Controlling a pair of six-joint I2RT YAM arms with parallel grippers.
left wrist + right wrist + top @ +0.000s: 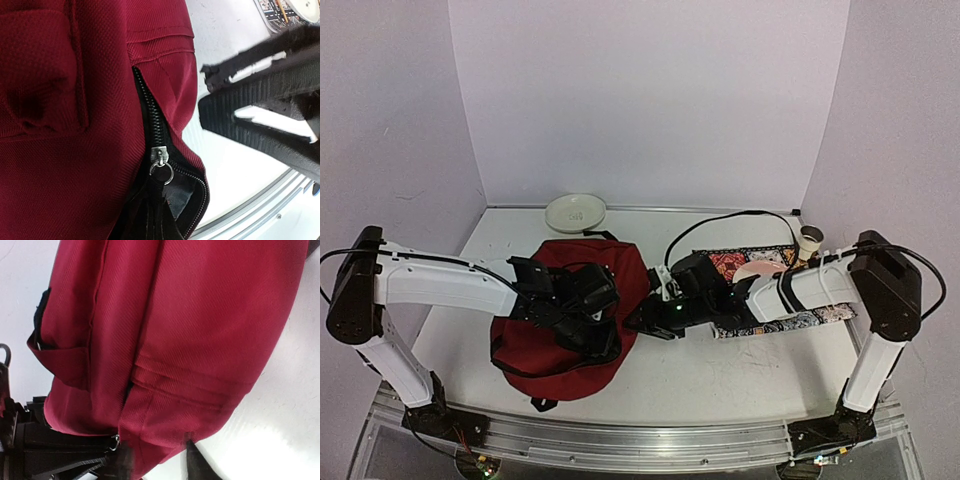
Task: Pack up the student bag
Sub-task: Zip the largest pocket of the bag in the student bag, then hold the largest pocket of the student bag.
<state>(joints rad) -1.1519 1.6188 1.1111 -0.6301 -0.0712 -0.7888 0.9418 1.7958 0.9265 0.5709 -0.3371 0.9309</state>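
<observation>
The student bag (pixel 565 345), dark red fabric, lies on the white table left of centre. Its black zip (pixel 150 120) runs down the bag's side to a metal slider (pixel 159 154) with a ring. My left gripper (pixel 582 310) is over the bag, shut on the black zip pull (pixel 156 212) hanging from that ring. A little grey lining shows in the gap beside the pull. My right gripper (pixel 652 318) is at the bag's right edge, open, its two dark fingers (pixel 197 462) standing apart with the red corner of the bag (pixel 160 440) between them.
A patterned mat lies right of the bag, partly under my right arm. A pale plate (pixel 575 212) sits at the back wall and a small cup (pixel 810 238) at the back right. A metal rail (pixel 640 440) edges the table's front.
</observation>
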